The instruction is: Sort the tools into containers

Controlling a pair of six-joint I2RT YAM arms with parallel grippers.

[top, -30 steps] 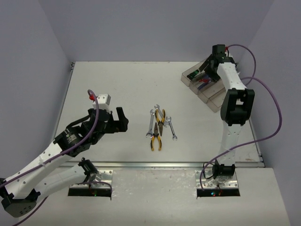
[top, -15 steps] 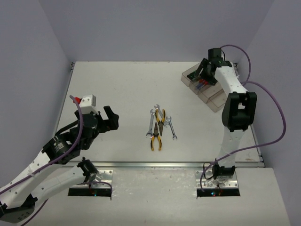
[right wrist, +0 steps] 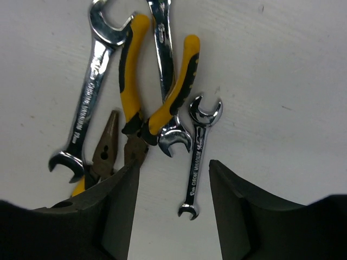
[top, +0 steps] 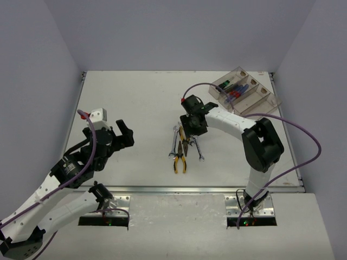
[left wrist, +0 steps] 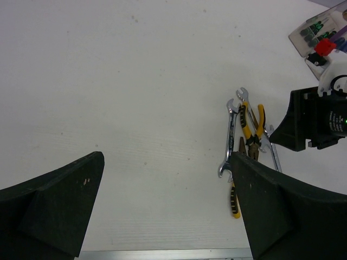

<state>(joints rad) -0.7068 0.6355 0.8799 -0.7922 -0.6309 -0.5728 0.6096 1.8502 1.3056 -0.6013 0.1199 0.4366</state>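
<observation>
The tools lie in a heap mid-table: two yellow-and-black pliers point(top: 180, 161) and silver wrenches point(top: 173, 142). My right gripper point(top: 190, 130) hovers low over this heap with its jaws open. In the right wrist view its fingers straddle a small silver wrench point(right wrist: 197, 154) without touching it, and the pliers point(right wrist: 135, 76) and a long wrench point(right wrist: 89, 103) lie to the left. The containers point(top: 264, 101) stand at the back right, with a green-black screwdriver point(top: 223, 85) and a blue-red one point(top: 234, 93) inside. My left gripper point(top: 123, 135) is open and empty, left of the heap.
A metal strip point(top: 190, 189) runs along the table's near edge. In the left wrist view the heap point(left wrist: 246, 135) sits to the right, with the right gripper point(left wrist: 309, 124) beside it and the containers point(left wrist: 320, 27) in the top right corner.
My right arm has swung from the containers down to the tool heap, and its jaws have narrowed. My left arm has drawn back a little to the left.
</observation>
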